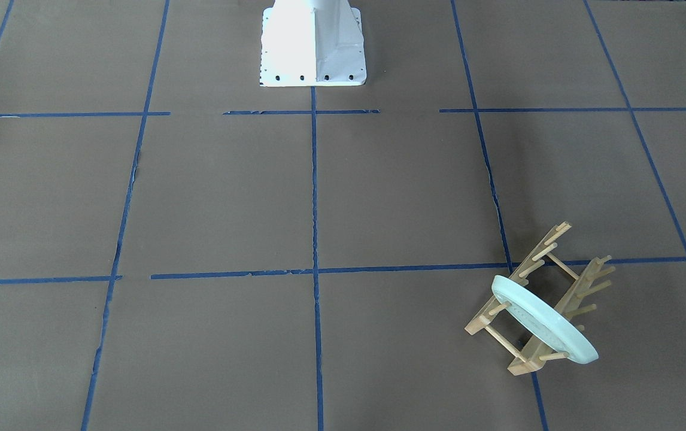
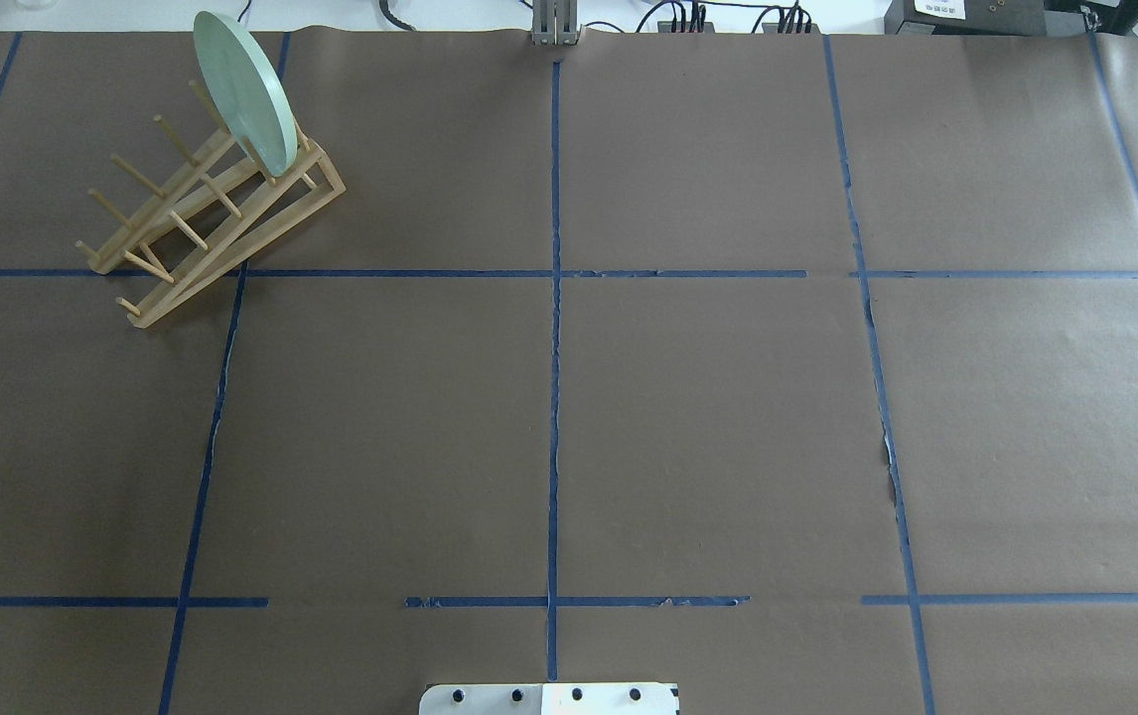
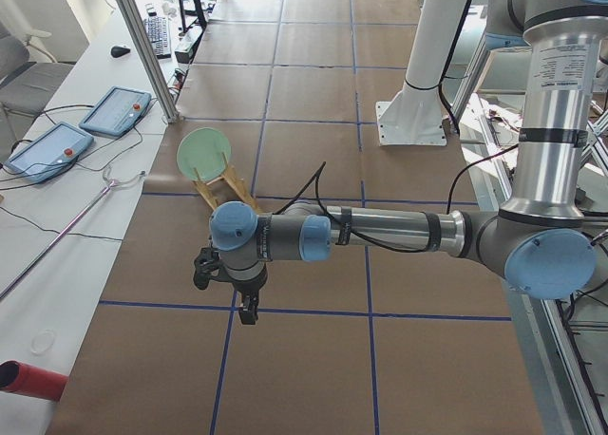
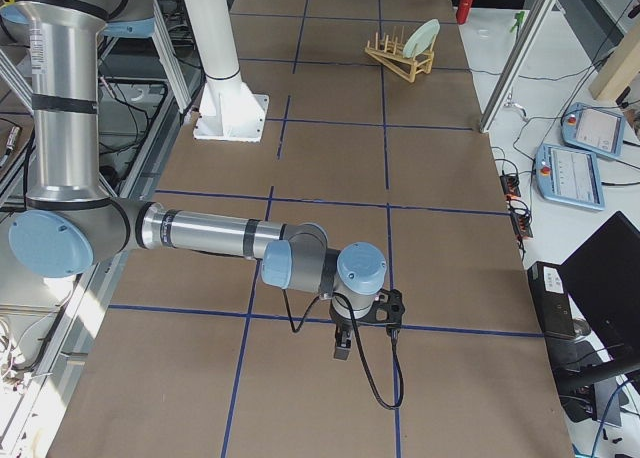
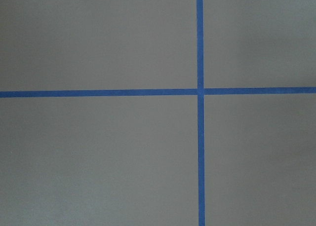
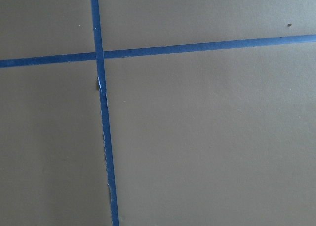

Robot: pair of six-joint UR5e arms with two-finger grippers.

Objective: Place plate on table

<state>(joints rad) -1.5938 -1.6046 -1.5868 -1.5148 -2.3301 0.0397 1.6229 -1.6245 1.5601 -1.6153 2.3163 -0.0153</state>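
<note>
The pale mint-green plate [image 1: 543,320] stands on edge in the far end slot of a light wooden peg rack [image 1: 582,286]. The rack sits on the brown-paper table [image 1: 403,191] at the far left corner in the overhead view, where the plate [image 2: 243,91] leans in the rack [image 2: 243,253]. The left gripper [image 3: 249,312] shows only in the exterior left view, hanging above the table well short of the plate [image 3: 203,153]. The right gripper [image 4: 341,348] shows only in the exterior right view, far from the plate [image 4: 423,36]. I cannot tell whether either is open or shut. Both wrist views show only paper and blue tape.
The white robot base [image 1: 313,45] stands at the table's near-robot edge. Teach pendants [image 3: 114,110] and cables lie on a side bench beyond the table's far edge. Aluminium frame posts [image 3: 142,46] rise near the rack's corner.
</note>
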